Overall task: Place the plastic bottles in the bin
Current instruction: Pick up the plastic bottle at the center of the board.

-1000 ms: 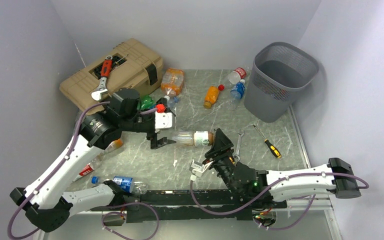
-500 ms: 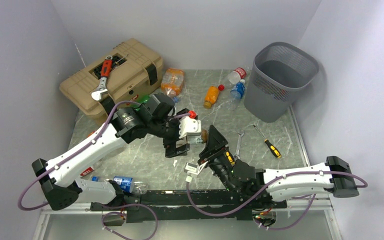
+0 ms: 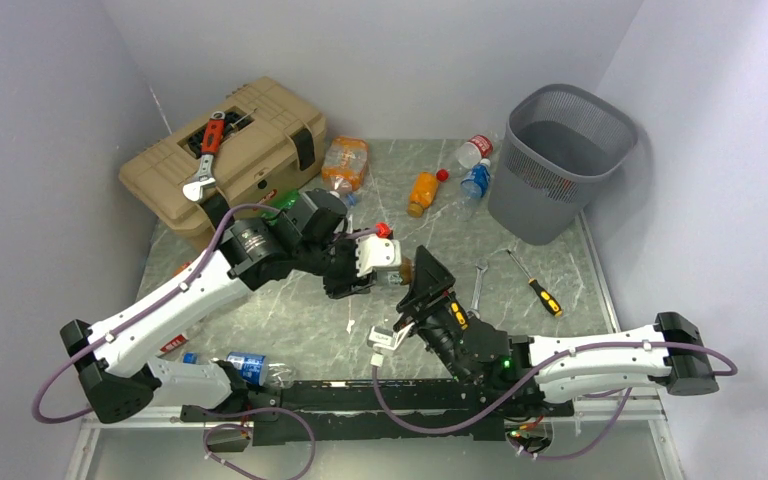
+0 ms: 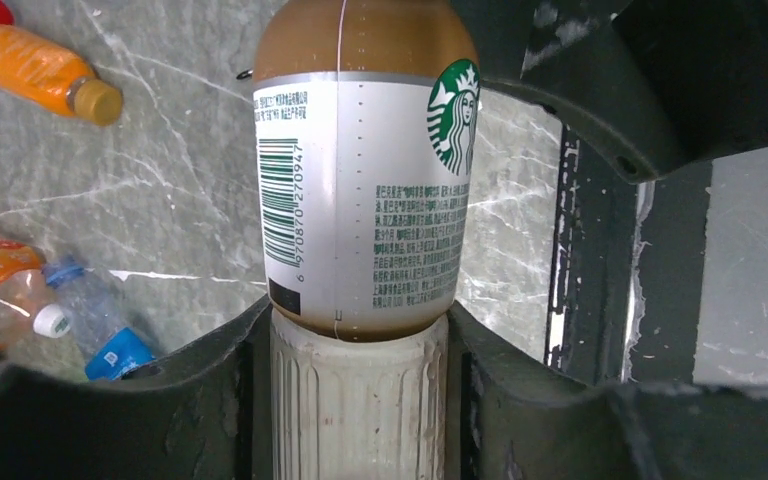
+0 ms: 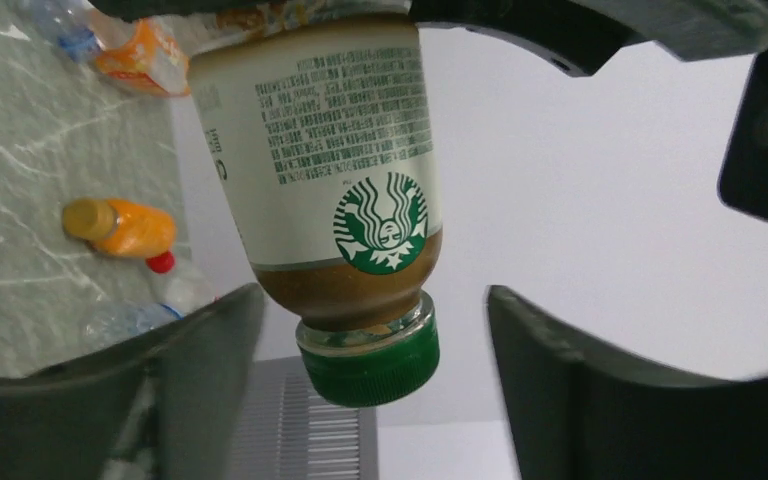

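A brown coffee bottle [image 3: 401, 271] with a white label and green cap hangs above the table between my two arms. My left gripper [image 4: 357, 332] is shut on its ribbed whitish base [image 4: 358, 400]. In the right wrist view the green cap [image 5: 370, 365] sits between the fingers of my right gripper [image 5: 372, 302], which stand open with a gap on each side. More plastic bottles lie at the back: an orange one [image 3: 423, 192], a blue-labelled one [image 3: 475, 180], a red-labelled one [image 3: 472, 150]. The grey mesh bin [image 3: 560, 160] stands at the far right.
A tan toolbox [image 3: 250, 140] with a red-handled wrench [image 3: 205, 160] on it sits at the back left. A crumpled orange bottle [image 3: 345, 163] lies beside it. A spanner [image 3: 480, 285] and screwdriver [image 3: 535, 283] lie right of centre. A bottle [image 3: 250, 365] lies near my left base.
My left arm moved a little at the coffee bottle and its gripper closed on the base. My right gripper, which held the cap end, has opened.
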`<state>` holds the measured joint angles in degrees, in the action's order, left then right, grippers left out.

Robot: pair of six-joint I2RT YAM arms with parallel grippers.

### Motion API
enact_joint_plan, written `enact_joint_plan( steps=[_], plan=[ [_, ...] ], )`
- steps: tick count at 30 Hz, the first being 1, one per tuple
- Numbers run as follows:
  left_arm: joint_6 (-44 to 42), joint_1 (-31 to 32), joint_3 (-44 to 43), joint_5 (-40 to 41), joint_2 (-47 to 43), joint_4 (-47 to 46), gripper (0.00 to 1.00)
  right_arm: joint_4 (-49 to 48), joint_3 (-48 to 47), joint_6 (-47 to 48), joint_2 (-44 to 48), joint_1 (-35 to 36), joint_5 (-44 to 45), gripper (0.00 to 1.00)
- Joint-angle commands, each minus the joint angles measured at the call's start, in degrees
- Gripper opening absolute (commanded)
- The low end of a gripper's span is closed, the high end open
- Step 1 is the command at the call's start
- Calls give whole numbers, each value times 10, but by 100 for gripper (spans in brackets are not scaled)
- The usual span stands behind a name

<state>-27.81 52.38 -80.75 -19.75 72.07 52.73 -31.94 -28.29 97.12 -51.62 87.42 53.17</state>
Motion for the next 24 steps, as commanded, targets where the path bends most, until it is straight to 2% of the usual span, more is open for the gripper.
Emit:
enact_joint_plan(
  steps=[1,4,6,8,9,10,12,14,20,22,24],
  plan=[
    [-1,0,10,28,-22,-59,30,63,-40,-88,32,4,-24,99],
    [2,-1,32,70,-42,-116,27,171,-83,-220,23,26,4,100],
    [6,-8,65,96,-68,-184,24,298,-151,-393,17,41,-13,100],
    [10,-24,96,101,-91,-245,23,366,-205,-561,26,43,-70,100],
    [21,-35,104,97,-100,-265,23,358,-218,-660,40,41,-97,100],
    [28,-49,110,85,-107,-281,23,316,-220,-733,63,34,-163,100],
    [40,-80,129,47,-123,-307,22,184,-168,-873,118,-2,-284,100],
    [54,-95,156,36,-141,-341,23,79,-138,-970,137,-34,-327,100],
    [98,-100,239,11,-188,-422,23,82,-205,-1129,112,-120,-249,100],
    [112,-101,275,13,-210,-458,24,121,-239,-1187,94,-167,-283,100],
    [123,-100,309,11,-231,-502,24,149,-267,-1254,66,-233,-373,100]
  ],
)
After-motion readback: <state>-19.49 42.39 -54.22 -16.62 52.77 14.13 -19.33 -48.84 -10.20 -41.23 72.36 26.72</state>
